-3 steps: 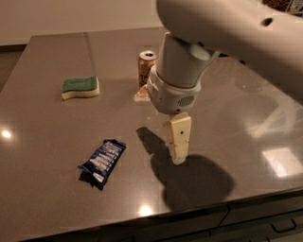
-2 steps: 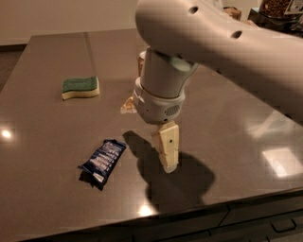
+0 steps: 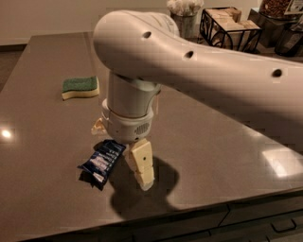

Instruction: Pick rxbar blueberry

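The rxbar blueberry (image 3: 102, 163), a flat dark-blue wrapper with white lettering, lies on the brown table (image 3: 42, 142) near the front edge. My gripper (image 3: 122, 156) hangs from the big white arm just right of the bar. It is open and empty. One cream finger (image 3: 143, 164) points down to the table just right of the bar. The other finger (image 3: 98, 126) shows only as a small cream piece behind the wrist, above the bar's far end. The arm hides the table behind the gripper.
A green-and-yellow sponge (image 3: 80, 87) lies at the back left of the table. A black wire basket (image 3: 229, 26) and a container (image 3: 182, 14) stand at the far back right. The table's front edge runs close below the gripper.
My gripper has moved left and toward the front, from well right of the bar to just right of it. The arm now hides the can at the back. The bar has not moved.
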